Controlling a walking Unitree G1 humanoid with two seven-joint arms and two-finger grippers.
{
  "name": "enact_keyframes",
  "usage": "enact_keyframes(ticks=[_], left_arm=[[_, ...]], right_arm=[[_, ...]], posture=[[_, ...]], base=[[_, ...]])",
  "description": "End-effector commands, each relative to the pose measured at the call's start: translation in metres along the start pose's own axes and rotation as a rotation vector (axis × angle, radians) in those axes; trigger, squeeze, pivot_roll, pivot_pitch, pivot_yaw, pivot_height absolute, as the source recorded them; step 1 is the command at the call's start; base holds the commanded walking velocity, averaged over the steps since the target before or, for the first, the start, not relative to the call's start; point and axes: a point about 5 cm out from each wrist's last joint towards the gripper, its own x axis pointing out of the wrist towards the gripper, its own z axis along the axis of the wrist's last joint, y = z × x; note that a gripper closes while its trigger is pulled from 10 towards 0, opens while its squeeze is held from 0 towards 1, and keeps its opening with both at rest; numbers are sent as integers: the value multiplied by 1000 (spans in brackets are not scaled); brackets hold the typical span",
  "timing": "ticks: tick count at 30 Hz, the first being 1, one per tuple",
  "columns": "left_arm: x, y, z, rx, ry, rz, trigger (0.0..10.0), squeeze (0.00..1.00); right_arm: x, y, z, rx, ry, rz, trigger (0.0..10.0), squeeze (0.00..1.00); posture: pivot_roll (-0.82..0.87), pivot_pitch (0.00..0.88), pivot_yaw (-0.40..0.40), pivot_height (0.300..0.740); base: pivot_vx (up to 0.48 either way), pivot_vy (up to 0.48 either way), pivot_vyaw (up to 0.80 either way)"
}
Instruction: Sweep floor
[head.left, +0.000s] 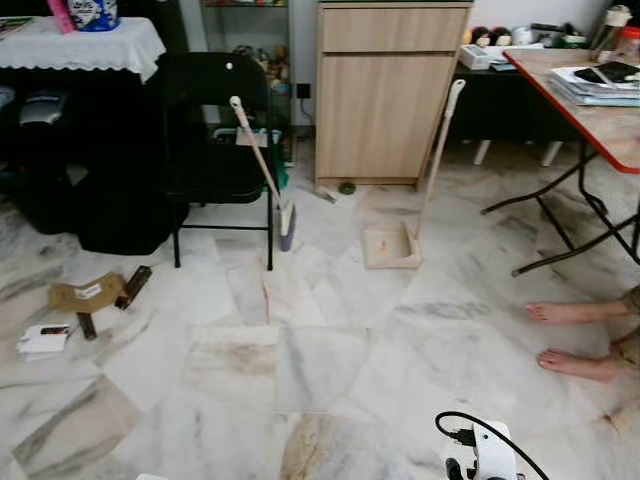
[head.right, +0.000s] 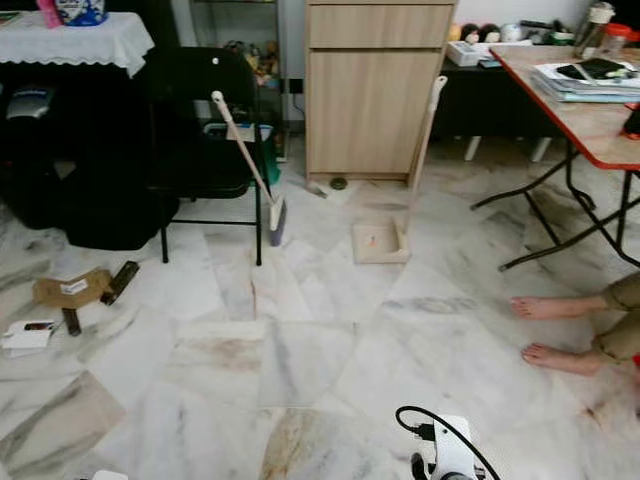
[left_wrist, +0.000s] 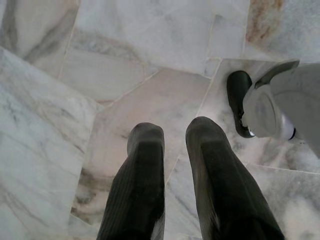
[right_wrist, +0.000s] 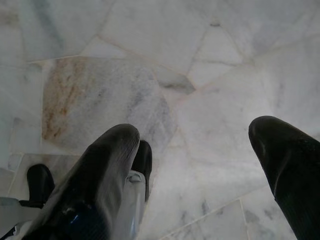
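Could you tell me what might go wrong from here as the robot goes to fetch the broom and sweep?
1. The broom only leans on the black chair; a clumsy grab could tip it over.
2. A person's bare feet rest on the floor to the right, possibly within a wide sweep.
3. The cardboard and wrappers lie on the left, while the dustpan stands further right by the cabinet, so litter must cross open floor.

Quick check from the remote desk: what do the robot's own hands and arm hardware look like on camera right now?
The left hand has two long black fingers, ribbed and matte with rounded tips. The right hand has the same black fingers; one looks glossier and scuffed. At the bottom of the head views sits a white arm housing with a looping black cable plugged into it.
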Motion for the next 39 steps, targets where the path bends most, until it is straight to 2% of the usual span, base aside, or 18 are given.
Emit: enact_keyframes(ticks=[1,12,24,39], left_arm=[[4,-15,76,-411,-281,-44,10000,0],[4,-18,74,-420,-279,-50,10000,0],[4,-20,70,-411,-270,-59,10000,0],[4,-22,70,-419,-270,-62,10000,0]], right_arm=[[-1,65,23,37,-129,225,10000,0],[-1,67,23,30,-128,228,10000,0],[-1,54,12,22,-112,218,10000,0],[-1,66,13,18,-107,225,10000,0]], posture=[[31,50,-9,740],[30,50,-14,740],[26,31,-20,740],[23,44,-20,740]], base=[[0,0,0],[0,0,0],[215,0,0],[280,0,0]])
